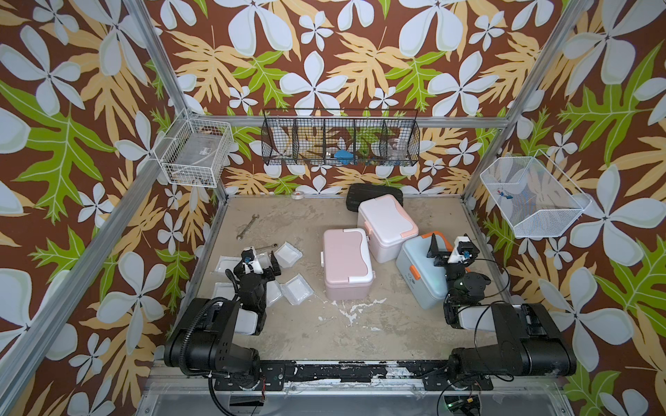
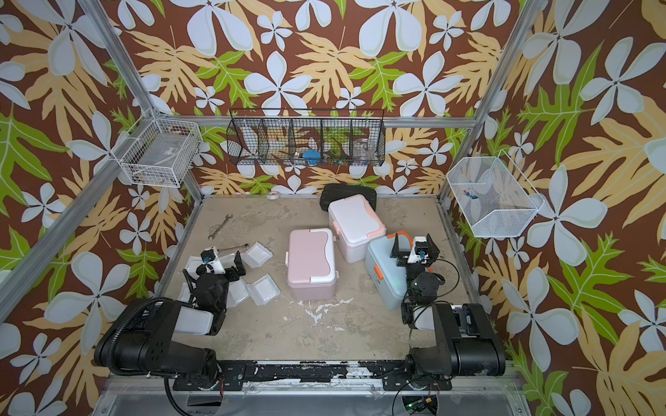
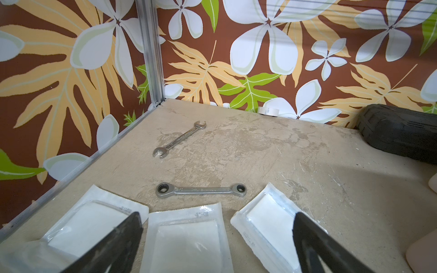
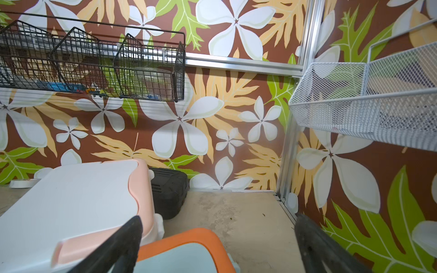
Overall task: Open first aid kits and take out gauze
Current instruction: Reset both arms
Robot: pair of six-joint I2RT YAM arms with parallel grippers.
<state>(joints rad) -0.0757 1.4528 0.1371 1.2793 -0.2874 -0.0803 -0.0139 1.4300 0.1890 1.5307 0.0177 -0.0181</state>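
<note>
Three first aid kits stand mid-table with lids down: a pink one [image 1: 346, 263], a white one with peach trim [image 1: 387, 225] and a light blue one with orange trim [image 1: 418, 277]. Several gauze packets lie flat at the left [image 1: 291, 252] [image 1: 297, 290]. My left gripper [image 1: 254, 264] hovers open over them, and the left wrist view shows three packets [image 3: 186, 238] [image 3: 94, 222] [image 3: 267, 224] below its spread fingers [image 3: 314, 238]. My right gripper [image 1: 452, 245] hangs open above the blue kit's far orange handle [image 4: 189, 238], holding nothing.
Two wrenches [image 1: 247, 226] [image 1: 268, 247] lie behind the gauze. A tape roll [image 1: 298, 195] and a black ribbed case [image 1: 360, 192] sit by the back wall. Wire baskets hang on the back [image 1: 340, 142], left [image 1: 194, 151] and right [image 1: 529, 196] walls.
</note>
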